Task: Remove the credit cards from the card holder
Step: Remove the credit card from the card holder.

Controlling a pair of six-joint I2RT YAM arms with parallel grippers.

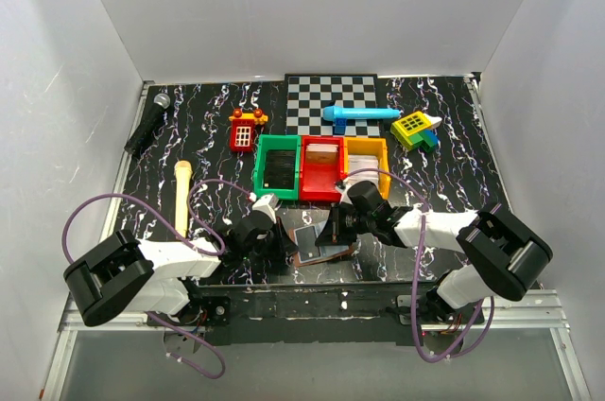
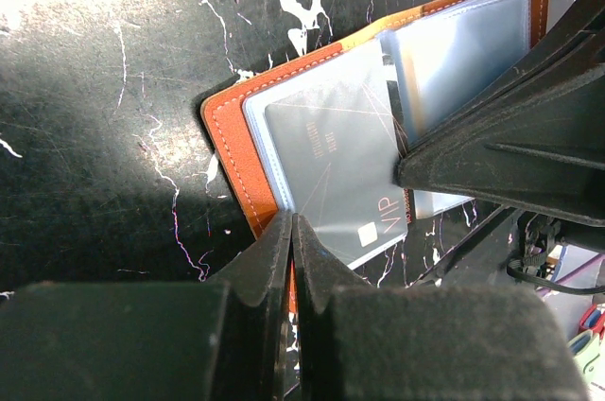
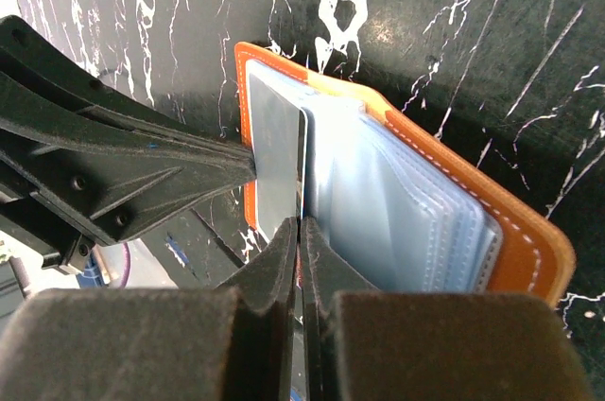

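A black, white-veined table (image 1: 189,136) carries a row of toy bins (image 1: 319,196). Just in front of them the brown card holder (image 2: 229,129) lies open between the two arms. The left gripper (image 2: 291,235) is pinched closed on the cover's edge. The right gripper (image 3: 301,235) is pinched closed on the grey VIP card (image 2: 326,160).

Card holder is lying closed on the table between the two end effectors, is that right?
No. The card holder lies open, not closed; the left wrist view shows its clear sleeves spread. It is on the table, between the left end effector and the right end effector.
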